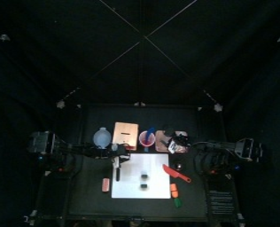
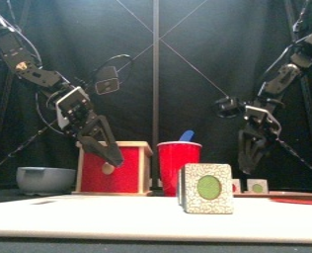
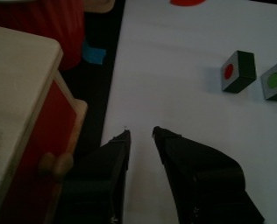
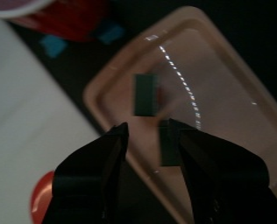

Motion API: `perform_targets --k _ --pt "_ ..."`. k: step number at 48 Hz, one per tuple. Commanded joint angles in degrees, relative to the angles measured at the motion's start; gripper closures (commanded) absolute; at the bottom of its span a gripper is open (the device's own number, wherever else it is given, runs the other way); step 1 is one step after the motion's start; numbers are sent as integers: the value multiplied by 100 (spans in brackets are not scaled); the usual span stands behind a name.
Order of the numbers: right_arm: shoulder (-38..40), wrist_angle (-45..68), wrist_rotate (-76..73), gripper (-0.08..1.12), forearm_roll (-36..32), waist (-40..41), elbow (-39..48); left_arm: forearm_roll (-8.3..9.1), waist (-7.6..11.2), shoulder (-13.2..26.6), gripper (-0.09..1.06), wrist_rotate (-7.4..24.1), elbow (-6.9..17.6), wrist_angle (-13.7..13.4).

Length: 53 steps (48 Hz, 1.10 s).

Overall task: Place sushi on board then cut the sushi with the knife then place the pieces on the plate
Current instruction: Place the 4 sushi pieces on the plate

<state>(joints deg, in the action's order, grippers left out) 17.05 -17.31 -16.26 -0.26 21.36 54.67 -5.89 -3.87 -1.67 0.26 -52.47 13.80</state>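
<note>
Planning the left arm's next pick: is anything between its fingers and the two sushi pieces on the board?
Nothing visible: bare white cutting board lies between the left fingers and the red-centred sushi piece and green-centred sushi piece.

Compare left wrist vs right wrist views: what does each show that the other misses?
Left wrist only: a red-centred piece and a green-centred piece of sushi on the white board, plus the wooden box with its red drawer front.
Right wrist only: the pink tray holding two dark pieces, the second nearer the jaws.
Both: the red cup, some of the white board, and an open, empty gripper in the foreground, the left gripper in one and the right gripper in the other.
</note>
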Motion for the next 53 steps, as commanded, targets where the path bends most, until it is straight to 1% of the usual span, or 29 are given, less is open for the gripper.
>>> perform_targets --k 1,5,10,14,17,30,53 --pt "149 62 26 26 141 -738 -369 0 -26 -53 27 -9 123 18" --pt "26 360 9 26 176 -1292 -536 0 -26 -53 27 -9 123 18" --pt "-211 1020 -9 25 334 -1898 -712 0 -26 -53 27 -9 123 18" --pt "-475 1424 0 25 545 -2232 -870 0 -26 -53 27 0 123 18" --pt "-642 1529 0 25 615 -2399 -958 0 -26 -53 27 0 114 18" --pt "-1274 1749 0 24 817 -2918 -1301 0 0 -53 27 0 114 -18" --pt "-2118 1723 -18 24 844 -3059 -1626 0 9 -44 27 0 114 -18"
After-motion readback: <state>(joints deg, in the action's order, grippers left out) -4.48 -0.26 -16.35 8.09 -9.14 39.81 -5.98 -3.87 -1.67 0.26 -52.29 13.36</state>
